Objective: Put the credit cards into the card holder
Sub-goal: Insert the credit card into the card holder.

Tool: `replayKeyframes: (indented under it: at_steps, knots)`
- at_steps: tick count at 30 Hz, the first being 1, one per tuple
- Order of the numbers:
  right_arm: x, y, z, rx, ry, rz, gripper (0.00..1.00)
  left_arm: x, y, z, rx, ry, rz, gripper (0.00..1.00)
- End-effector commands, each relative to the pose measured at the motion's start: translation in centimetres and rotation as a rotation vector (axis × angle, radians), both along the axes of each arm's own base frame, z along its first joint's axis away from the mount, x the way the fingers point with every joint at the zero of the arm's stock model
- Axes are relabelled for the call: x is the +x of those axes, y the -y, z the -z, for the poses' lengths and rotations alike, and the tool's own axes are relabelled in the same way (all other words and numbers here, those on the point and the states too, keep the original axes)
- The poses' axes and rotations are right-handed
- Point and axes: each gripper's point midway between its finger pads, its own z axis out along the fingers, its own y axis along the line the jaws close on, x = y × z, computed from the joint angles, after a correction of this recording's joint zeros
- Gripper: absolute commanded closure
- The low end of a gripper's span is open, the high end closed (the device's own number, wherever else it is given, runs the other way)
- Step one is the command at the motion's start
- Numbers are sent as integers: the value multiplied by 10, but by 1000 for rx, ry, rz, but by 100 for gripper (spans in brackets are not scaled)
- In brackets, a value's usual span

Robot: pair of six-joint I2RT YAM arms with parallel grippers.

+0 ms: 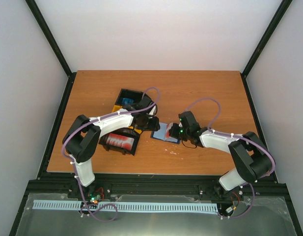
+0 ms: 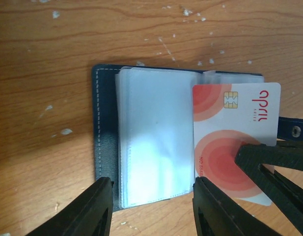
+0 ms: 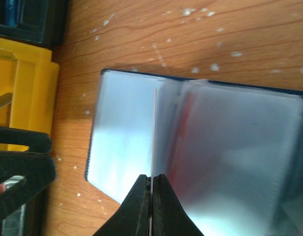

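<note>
The card holder (image 2: 104, 128) lies open on the table, dark blue with clear sleeves fanned out; it also shows as card holder (image 1: 166, 132) and card holder (image 3: 122, 137). One red-and-white credit card (image 2: 225, 142) lies over its right half, pinched at the lower right by black fingers (image 2: 274, 160) of the right arm. In the right wrist view that credit card (image 3: 154, 132) stands edge-on, with my right gripper (image 3: 152, 184) shut on it. My left gripper (image 2: 153, 206) hangs open over the holder's near left edge, its jaws either side of the sleeves and gripping nothing.
A black bin (image 1: 121, 141) holding more red cards sits left of the holder. A black and yellow bin (image 1: 126, 101) stands behind it, and its yellow wall (image 3: 28, 93) shows in the right wrist view. Both grippers, left gripper (image 1: 152, 123) and right gripper (image 1: 180, 132), crowd the holder.
</note>
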Motion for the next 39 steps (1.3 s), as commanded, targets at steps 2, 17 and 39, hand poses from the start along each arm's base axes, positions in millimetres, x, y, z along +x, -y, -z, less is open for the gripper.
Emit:
replayKeyframes:
  at_steps: [2,17,39]
  knots:
    - [1,23,-4,-41,59,114,97,11,20,-17,-82,45,56,54]
    - [0,17,10,50,32,147,97,11,-12,39,143,-32,-16,54]
    - [-3,-1,37,235,-68,161,97,0,-15,59,163,-100,7,86]
